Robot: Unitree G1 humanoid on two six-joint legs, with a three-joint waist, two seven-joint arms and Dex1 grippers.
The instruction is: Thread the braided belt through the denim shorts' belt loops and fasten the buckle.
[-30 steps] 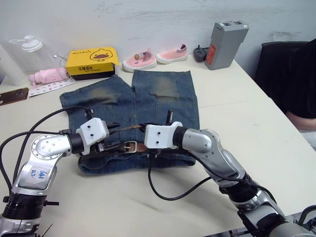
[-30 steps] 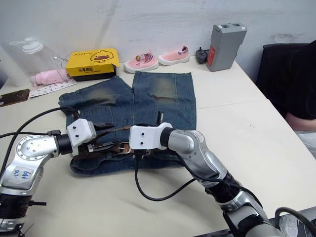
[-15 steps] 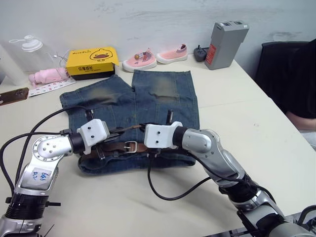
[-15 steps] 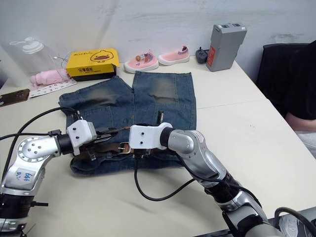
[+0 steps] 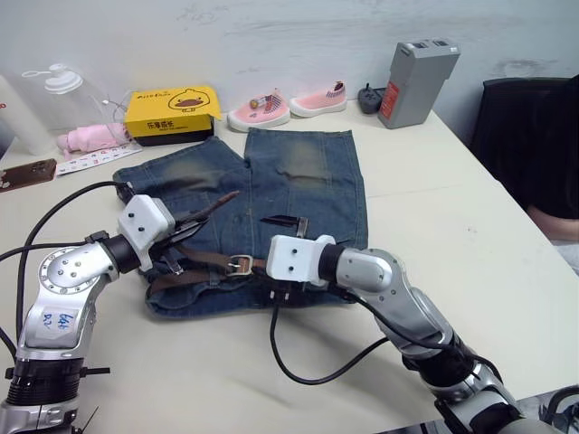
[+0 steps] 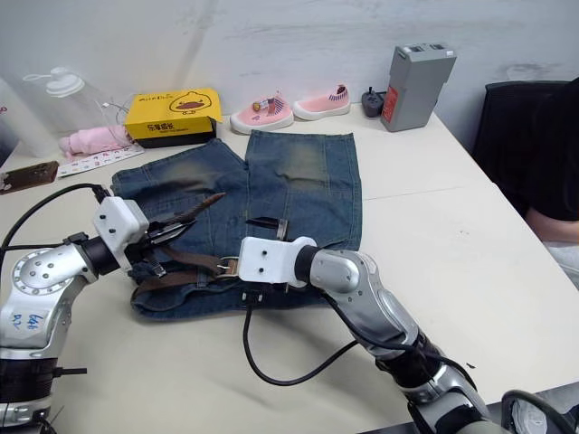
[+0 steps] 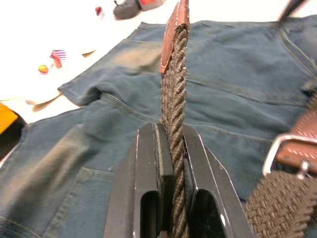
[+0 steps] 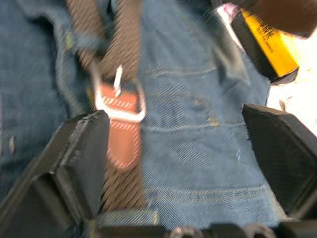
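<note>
The left gripper (image 5: 185, 223) is clamped on the belt (image 7: 173, 114) left of centre; the right gripper (image 8: 173, 144) is spread above the buckle (image 8: 120, 99).

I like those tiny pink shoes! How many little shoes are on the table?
2. One pink shoe sits beside the yellow box, the other pink shoe lies next to it toward the grey battery, both beyond the denim shorts.

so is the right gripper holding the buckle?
No. In the right wrist view the right gripper stands wide open, its fingers apart on either side of the buckle lying on the denim shorts.
</note>
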